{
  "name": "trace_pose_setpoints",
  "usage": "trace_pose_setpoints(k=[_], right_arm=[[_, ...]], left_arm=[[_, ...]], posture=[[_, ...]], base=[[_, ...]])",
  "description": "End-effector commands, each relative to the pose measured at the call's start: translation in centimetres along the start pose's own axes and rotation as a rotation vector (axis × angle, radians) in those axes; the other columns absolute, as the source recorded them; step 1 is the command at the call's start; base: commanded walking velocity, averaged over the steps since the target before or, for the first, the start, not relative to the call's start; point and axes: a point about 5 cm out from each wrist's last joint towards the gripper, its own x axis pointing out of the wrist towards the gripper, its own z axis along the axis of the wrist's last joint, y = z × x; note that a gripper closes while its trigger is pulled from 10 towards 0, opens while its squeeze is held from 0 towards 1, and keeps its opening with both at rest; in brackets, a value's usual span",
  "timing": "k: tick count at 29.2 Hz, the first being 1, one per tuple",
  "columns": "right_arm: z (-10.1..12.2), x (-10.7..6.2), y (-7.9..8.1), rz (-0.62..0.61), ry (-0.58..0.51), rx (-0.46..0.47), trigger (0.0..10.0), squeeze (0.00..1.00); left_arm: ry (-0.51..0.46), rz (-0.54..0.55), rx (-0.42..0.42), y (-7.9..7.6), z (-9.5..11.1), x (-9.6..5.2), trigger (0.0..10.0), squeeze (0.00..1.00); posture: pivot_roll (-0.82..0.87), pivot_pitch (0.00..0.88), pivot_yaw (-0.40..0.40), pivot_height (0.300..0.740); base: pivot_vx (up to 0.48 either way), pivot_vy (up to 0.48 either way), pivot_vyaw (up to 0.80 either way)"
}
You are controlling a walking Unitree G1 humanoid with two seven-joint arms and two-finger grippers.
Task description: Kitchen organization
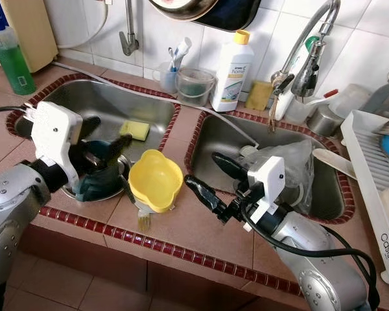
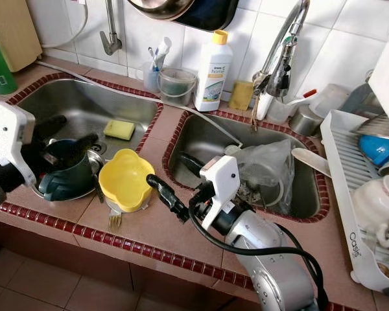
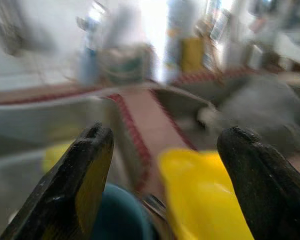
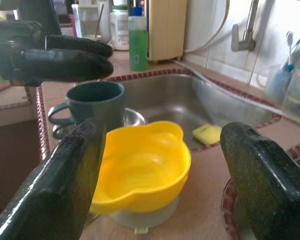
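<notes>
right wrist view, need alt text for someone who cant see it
The right tool, its two black fingers spread wide, frames a yellow bowl on the tiled counter between two sinks. Behind the bowl stands a dark teal mug with the left tool just above it; a yellow sponge lies in the steel sink beyond.

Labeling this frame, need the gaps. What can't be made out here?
- Left wrist view: motion blur; counter items behind the yellow bowl are unreadable.
- Fork: handle hidden under the bowl, both eye views.
- Plastic bag in the right sink: contents obscured by crumpled film.
- Dish rack: cut off by the right edge.
- White bottle: label print too small.
</notes>
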Motion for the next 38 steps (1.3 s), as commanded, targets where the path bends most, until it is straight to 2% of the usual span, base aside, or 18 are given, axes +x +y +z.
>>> trace_pose_setpoints(k=[1, 6, 14, 20, 31, 38], right_arm=[[0.4, -0.2, 0.6, 0.025, 0.0, -0.004, 10.0, 0.0], [0.4, -0.3, 1.0, 0.03, 0.006, 0.016, 10.0, 0.0], [0.9, -0.3, 1.6, 0.035, -0.004, 0.072, 10.0, 0.0], [0.8, -0.5, 1.7, 0.048, 0.01, 0.071, 10.0, 0.0], [0.7, -0.7, 1.7, 0.046, 0.024, 0.073, 10.0, 0.0], [0.6, -0.6, 1.8, 0.046, 0.026, 0.078, 10.0, 0.0]], left_arm=[[0.032, -0.073, 0.012, -1.0, 0.1, 0.0, 10.0, 0.0], [0.077, -0.077, 0.011, -0.9, -0.2, -0.1, 10.0, 0.0], [0.195, 0.023, 0.041, 0.9, -1.0, -0.2, 10.0, 0.0], [0.247, 0.036, 0.037, 1.5, -1.7, -0.2, 10.0, 0.0], [0.272, -0.05, 0.053, 0.9, -1.2, -0.4, 10.0, 0.0], [0.255, -0.111, 0.091, 0.2, -0.1, 0.6, 10.0, 0.0]], posture=[[0.1, 0.053, -0.116, 0.74], [0.1, 0.059, -0.116, 0.74], [0.09, 0.063, -0.118, 0.74], [0.09, 0.064, -0.118, 0.74], [0.09, 0.066, -0.118, 0.74], [0.1, 0.063, -0.113, 0.74]], base=[[0.0, 0.0, 0.0], [0.0, 0.0, 0.0], [0.0, 0.0, 0.0], [0.0, 0.0, 0.0], [0.0, 0.0, 0.0], [0.0, 0.0, 0.0]])
